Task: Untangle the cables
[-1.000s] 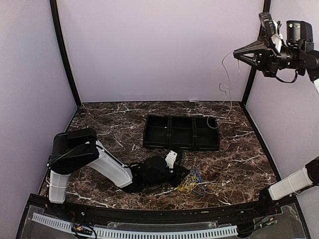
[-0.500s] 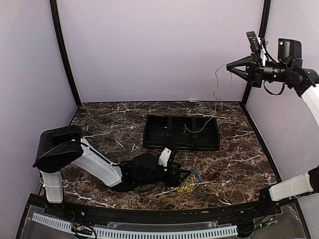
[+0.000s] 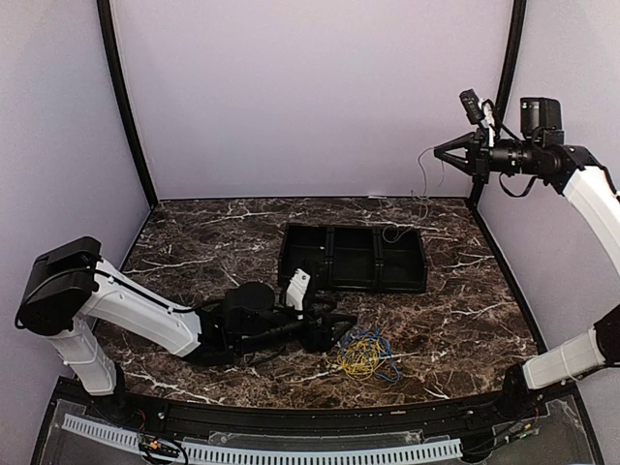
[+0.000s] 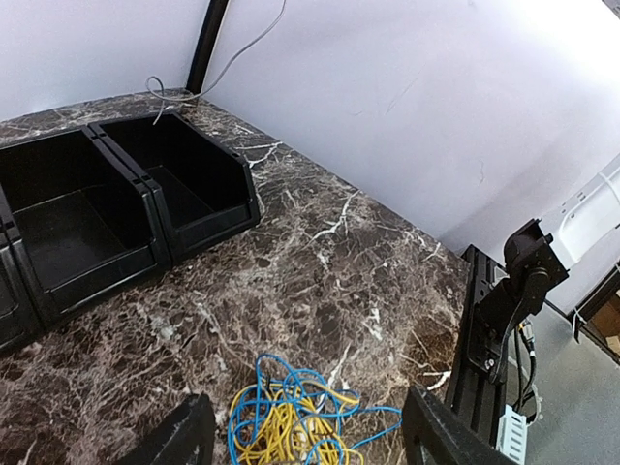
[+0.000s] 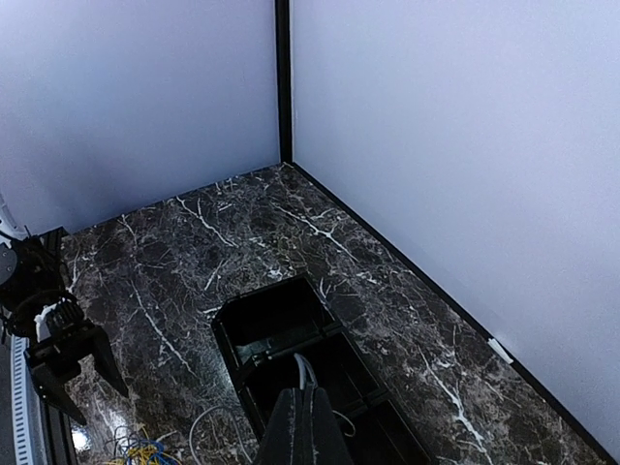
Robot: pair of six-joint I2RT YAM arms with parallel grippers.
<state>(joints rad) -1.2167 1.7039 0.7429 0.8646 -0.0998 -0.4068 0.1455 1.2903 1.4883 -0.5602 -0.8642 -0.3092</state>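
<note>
Left gripper (image 3: 334, 331) lay low over the bench (image 3: 194, 242), close to its near edge, its jaws spread wide and holding nothing; its two dark fingers (image 4: 184, 438) framed the bottom of the left wrist view. Between and just ahead of those fingers sat the tangle of yellow and blue cables (image 3: 363, 354), a loose heap on the marble a little right of the middle of the near edge, with blue loops straying out on its right side; whether either finger touched it could not be told. Farther in, around the middle of the bench, stood a black tray (image 3: 351, 289) of three compartments, its long side parallel to the far edge, well apart from the tangle. Above the far right corner, high off the bench, the right gripper (image 3: 438, 153) hung with its fingers pressed together on a thin pale cable (image 5: 303, 368); that cable dropped from the fingertips toward the tray's far right corner and ended there in a small curl; whether the curl lay inside the right compartment or on the bench behind it could not be told.
</note>
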